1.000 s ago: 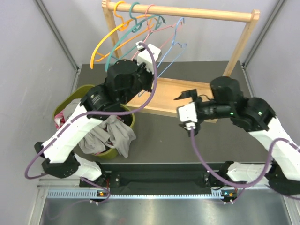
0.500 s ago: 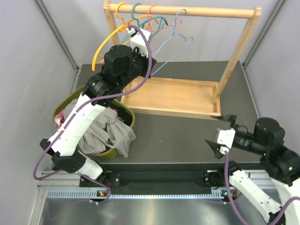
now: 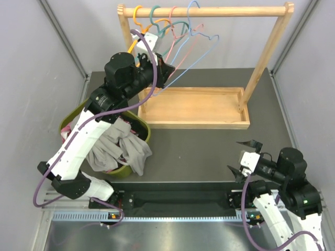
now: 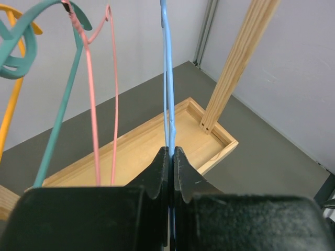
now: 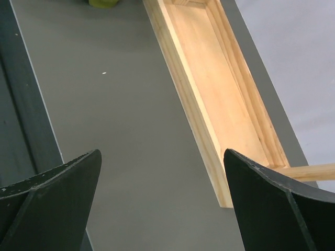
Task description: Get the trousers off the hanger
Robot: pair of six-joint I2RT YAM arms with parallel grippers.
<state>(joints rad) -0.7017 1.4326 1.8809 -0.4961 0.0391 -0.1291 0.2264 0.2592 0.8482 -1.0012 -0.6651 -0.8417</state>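
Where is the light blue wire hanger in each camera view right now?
Top external: the light blue wire hanger is rightmost on the rail, upper centre, pinched by the left gripper.
Left wrist: it runs vertically down the centre into the shut jaws.
Right wrist: not in it.
Shared landmark: the wooden tray base.

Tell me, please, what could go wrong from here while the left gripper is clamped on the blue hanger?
1. The left gripper pinches the thin blue hanger by its wire, which may slip or twist.
2. The pink hanger hangs close beside it on the rail; a pull could snag both.
3. Grey clothes drape over the basket rim and might slide out.
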